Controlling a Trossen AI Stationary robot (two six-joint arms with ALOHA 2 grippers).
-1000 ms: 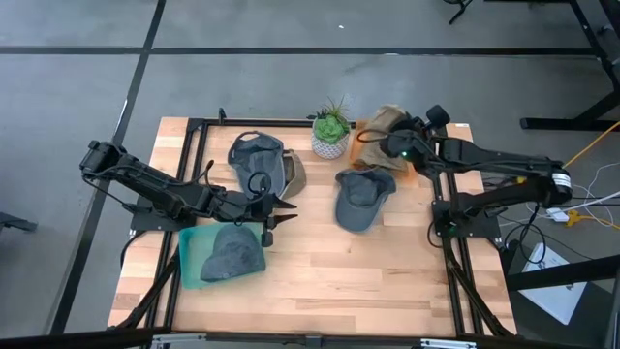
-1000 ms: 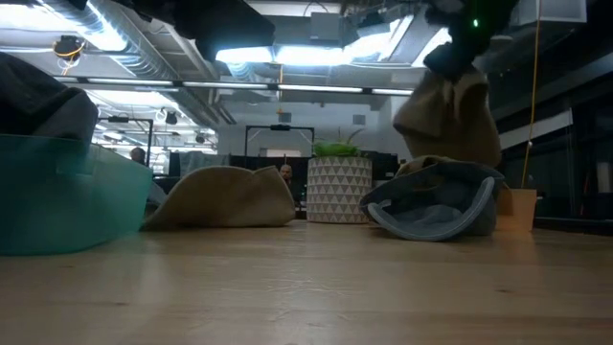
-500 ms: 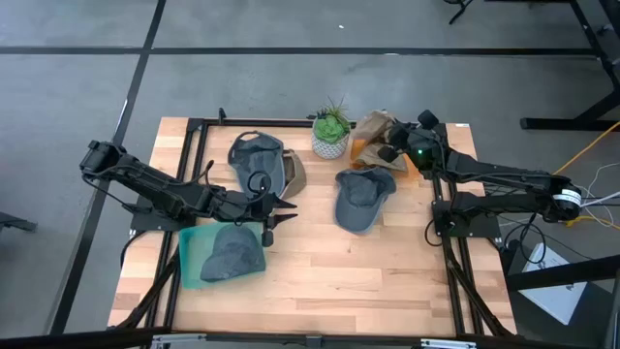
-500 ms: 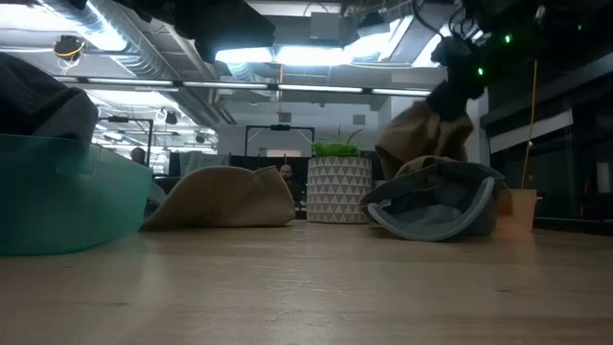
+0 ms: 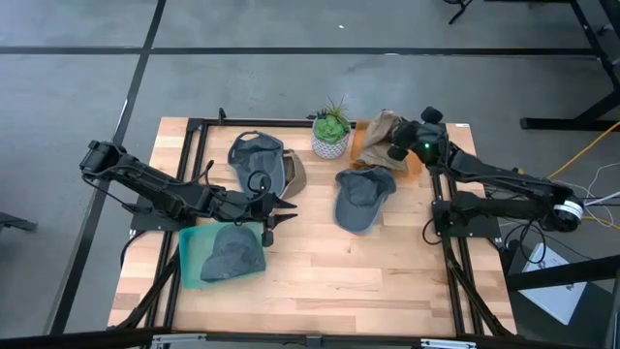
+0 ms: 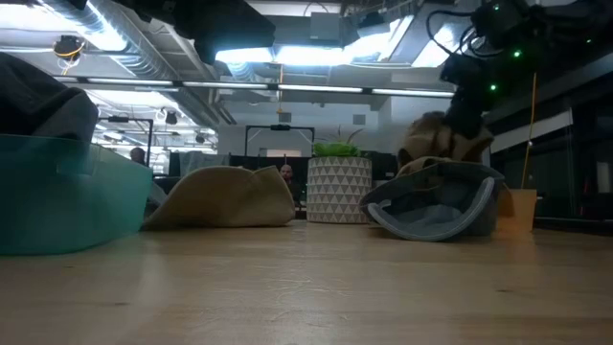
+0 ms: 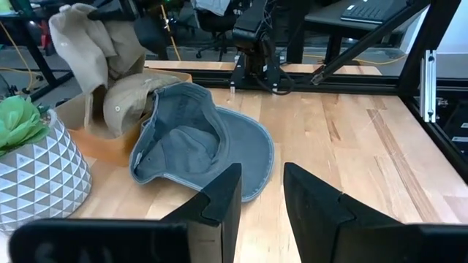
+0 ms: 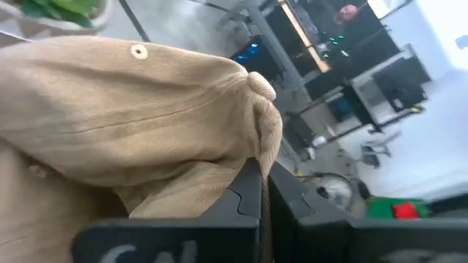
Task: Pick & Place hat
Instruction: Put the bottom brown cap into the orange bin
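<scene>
A tan hat (image 5: 376, 133) hangs at the table's far right over a low orange box (image 5: 411, 167), with my right gripper (image 5: 398, 145) shut on it. In the low view the tan hat (image 6: 439, 140) shows behind a grey cap (image 6: 436, 203) that lies upside down on the table. The left wrist view shows the same grey cap (image 7: 197, 142) ahead of my left gripper (image 7: 261, 193), which stands open and bare above the table's left middle, beside a teal bin (image 5: 190, 262) that holds a grey hat (image 5: 235, 252). My right gripper pinches a bunched fold of the tan hat's cloth (image 8: 256, 142) between its two fingers. The fingers come roughly level from the table's right side. The hat droops below them, its buttoned crown (image 7: 117, 108) up at the fingers and the rest down toward the orange box (image 7: 110, 146); whether it rests there I cannot tell.
A potted plant (image 5: 330, 133) stands at the far middle. Another grey hat (image 5: 256, 153) and a tan hat (image 5: 293, 173) lie at the far left. Bare wood fills the near half of the table (image 5: 368, 281).
My right gripper has sunk with the tan hat toward the orange box and has rolled at the wrist, staying shut. The hat, which hung high above the grey cap, now droops lower and more bunched behind it.
</scene>
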